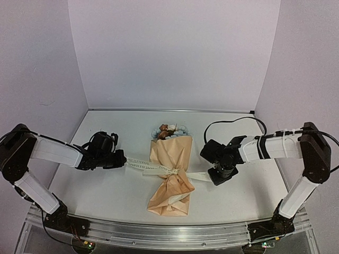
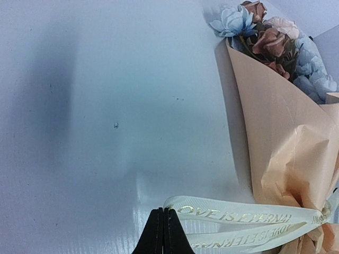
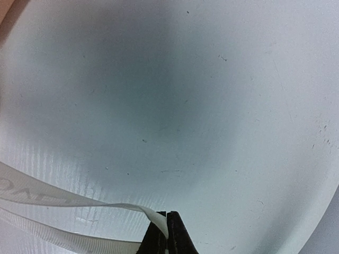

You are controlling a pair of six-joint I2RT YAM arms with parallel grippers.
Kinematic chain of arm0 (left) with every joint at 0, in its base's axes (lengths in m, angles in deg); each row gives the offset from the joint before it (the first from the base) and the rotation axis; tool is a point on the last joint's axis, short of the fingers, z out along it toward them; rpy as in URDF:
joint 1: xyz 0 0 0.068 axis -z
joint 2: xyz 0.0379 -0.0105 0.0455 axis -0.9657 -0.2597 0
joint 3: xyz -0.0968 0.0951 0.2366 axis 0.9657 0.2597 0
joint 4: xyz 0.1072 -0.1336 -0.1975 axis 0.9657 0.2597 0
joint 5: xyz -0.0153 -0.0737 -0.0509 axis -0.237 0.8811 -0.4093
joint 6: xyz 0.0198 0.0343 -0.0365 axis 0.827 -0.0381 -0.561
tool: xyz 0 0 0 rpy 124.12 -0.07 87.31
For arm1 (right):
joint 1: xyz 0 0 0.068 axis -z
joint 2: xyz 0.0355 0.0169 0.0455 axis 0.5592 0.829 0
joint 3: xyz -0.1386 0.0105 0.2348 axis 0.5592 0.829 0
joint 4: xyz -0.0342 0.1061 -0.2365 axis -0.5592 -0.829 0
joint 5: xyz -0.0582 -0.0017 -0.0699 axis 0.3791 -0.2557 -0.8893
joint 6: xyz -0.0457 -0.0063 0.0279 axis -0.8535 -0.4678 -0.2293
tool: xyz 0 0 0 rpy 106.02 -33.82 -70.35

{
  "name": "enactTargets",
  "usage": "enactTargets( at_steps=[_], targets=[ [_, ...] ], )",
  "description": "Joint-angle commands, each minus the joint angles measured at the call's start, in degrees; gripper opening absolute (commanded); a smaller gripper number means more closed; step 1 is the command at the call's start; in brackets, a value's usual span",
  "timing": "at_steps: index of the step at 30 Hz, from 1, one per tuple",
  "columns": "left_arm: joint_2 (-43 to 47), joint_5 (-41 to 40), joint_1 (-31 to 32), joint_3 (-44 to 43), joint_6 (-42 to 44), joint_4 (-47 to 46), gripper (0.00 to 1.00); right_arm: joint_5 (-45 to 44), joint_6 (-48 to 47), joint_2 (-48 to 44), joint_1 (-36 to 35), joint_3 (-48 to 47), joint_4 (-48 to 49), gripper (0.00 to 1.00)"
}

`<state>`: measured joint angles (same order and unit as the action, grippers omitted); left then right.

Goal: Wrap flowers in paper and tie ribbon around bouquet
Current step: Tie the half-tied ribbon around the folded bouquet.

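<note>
In the top view, the bouquet [image 1: 170,177] is seen lying on the bench [image 1: 106,196] between the two pincers, blooms turned away from the arm bases; the ribbon [image 1: 142,164] is wound round its narrowed waist, one tail led out to the left pincer [image 1: 125,159] and the other to the right pincer [image 1: 213,177]; both pincers are closed tight, each on a ribbon end; a black cable [image 1: 228,123] is looped beyond the right pincer, well apart from the work, and nothing is seen between either pincer and the bouquet. In the left wrist view, the lettered ribbon is pinched at the tips of the closed pincer and runs ahead and to its right into the cinch; the paper [image 2: 275,137] and the flowers [image 2: 270,42] lie further ahead on that side. In the right wrist view, the tail is caught between the closed tips and trails off to the pincer's left over bare bench. The ribbon is judged light, limp and smooth, so it may slip unless pinched firmly near its end; the paper creases readily, and the bouquet is judged light enough to be dragged if the tails are pulled unevenly.
</note>
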<state>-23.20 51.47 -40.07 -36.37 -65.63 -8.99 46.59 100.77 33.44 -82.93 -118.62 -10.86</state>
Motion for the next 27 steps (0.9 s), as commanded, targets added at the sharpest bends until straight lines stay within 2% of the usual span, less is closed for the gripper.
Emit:
enactTargets(
  at_steps=[1, 16, 23, 27],
  targets=[
    [1.4, -0.5, -2.0, -0.1, -1.5, 2.5, 0.00, -4.3, 0.6, -2.5, 0.9, 1.6, -1.8, 0.00],
    [2.8, 0.4, -8.8, 2.3, -4.6, 4.3, 0.00, -4.0, 2.8, -5.9, 5.1, 5.7, -1.9, 0.00],
    [2.9, 3.3, -9.1, 2.2, -3.5, 4.1, 0.00, -3.0, 3.5, -6.1, 6.0, 6.3, -1.9, 0.00],
    [4.0, 1.8, -9.1, 2.3, -2.8, 5.5, 0.00, -2.9, 4.4, -6.2, 6.9, 7.2, -1.9, 0.00]
  ],
)
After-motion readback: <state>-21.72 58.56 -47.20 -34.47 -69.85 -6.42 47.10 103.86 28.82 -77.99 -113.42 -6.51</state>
